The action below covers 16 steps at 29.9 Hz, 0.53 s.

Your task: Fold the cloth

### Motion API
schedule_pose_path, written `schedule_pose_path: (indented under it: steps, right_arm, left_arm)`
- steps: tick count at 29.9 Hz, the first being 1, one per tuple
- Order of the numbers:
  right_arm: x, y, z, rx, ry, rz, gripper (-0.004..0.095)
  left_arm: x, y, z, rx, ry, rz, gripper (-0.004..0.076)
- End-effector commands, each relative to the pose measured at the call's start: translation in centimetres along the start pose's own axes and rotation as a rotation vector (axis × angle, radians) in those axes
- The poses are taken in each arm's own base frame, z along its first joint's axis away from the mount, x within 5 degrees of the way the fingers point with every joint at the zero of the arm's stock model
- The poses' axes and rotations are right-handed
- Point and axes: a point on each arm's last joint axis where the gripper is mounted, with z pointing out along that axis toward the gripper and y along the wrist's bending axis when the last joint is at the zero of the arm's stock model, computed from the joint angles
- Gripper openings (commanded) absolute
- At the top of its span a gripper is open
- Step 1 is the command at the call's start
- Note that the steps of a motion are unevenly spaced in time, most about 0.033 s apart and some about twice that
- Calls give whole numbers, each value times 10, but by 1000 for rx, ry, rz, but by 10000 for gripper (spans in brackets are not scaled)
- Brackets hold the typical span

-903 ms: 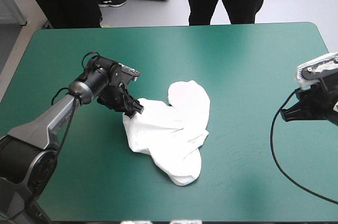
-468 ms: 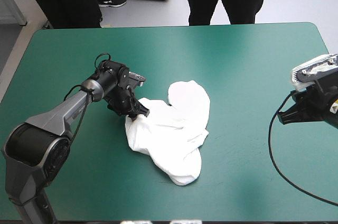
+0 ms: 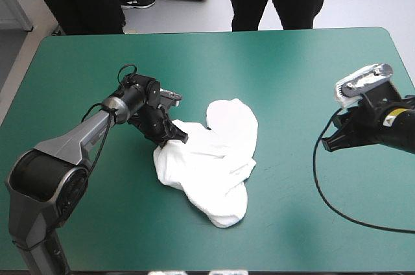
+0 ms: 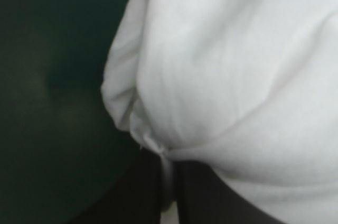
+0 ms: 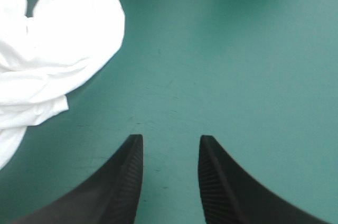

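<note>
The left hand (image 3: 176, 137), pinched on the T-shirt (image 3: 214, 165) edge, should probably stay still, holding it, while the right hand (image 5: 170, 138), parted and well apart from the T-shirt, approaches.

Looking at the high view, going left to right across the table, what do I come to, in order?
left gripper, pinching the shirt's left corner → T-shirt, a crumpled white heap → bare teal-green cover → right gripper
</note>
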Motion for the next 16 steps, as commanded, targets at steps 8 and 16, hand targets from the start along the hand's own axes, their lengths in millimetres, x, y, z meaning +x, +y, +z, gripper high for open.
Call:
schedule_pose_path:
  steps: [8,16]
  right_arm:
    - [-39,1,79,-236,10,26,386]
    - [-76,44,137,-206,107,-235,457]
  left_arm:
    - [-6,1,0,-17,-57,0,-18]
    - [-6,1,0,-17,-57,3,-18]
